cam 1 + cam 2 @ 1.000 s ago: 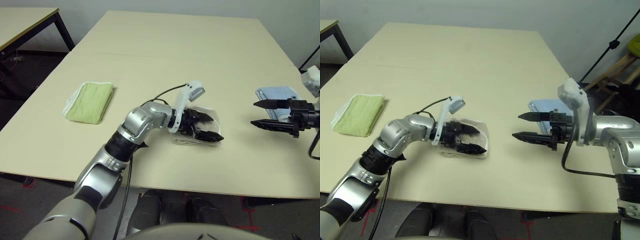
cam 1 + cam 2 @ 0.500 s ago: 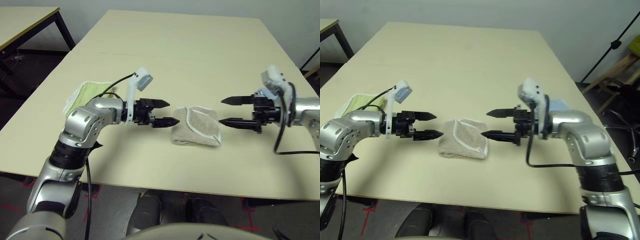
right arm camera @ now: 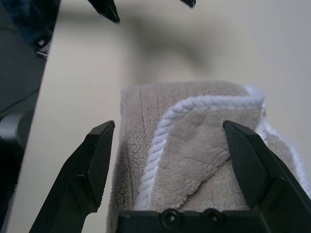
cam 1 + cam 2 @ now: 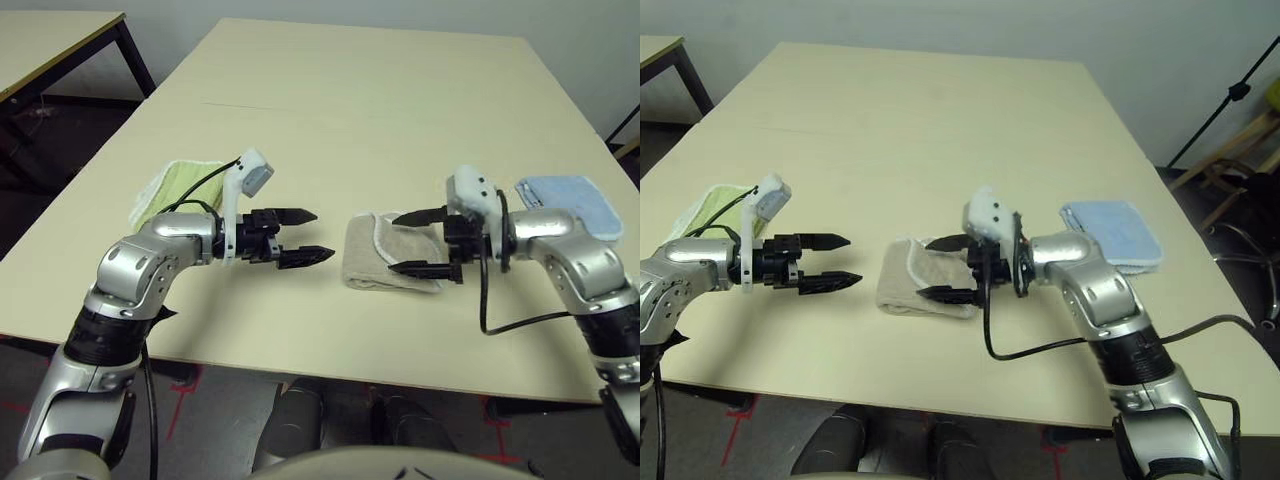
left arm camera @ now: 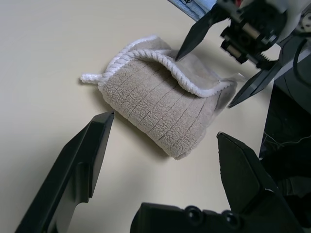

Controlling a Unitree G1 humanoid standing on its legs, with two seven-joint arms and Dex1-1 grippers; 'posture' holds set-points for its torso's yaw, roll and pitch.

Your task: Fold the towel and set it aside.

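**Folded towel flanked by two spread grippers**

The beige towel (image 4: 385, 255), folded into a small bundle edged with white cord, is seen near the front edge of the table (image 4: 350, 110). The right gripper (image 4: 418, 242) is held over its right end, jaws spread wide, nothing pinched. The left gripper (image 4: 302, 236) is held apart on the left, jaws likewise spread
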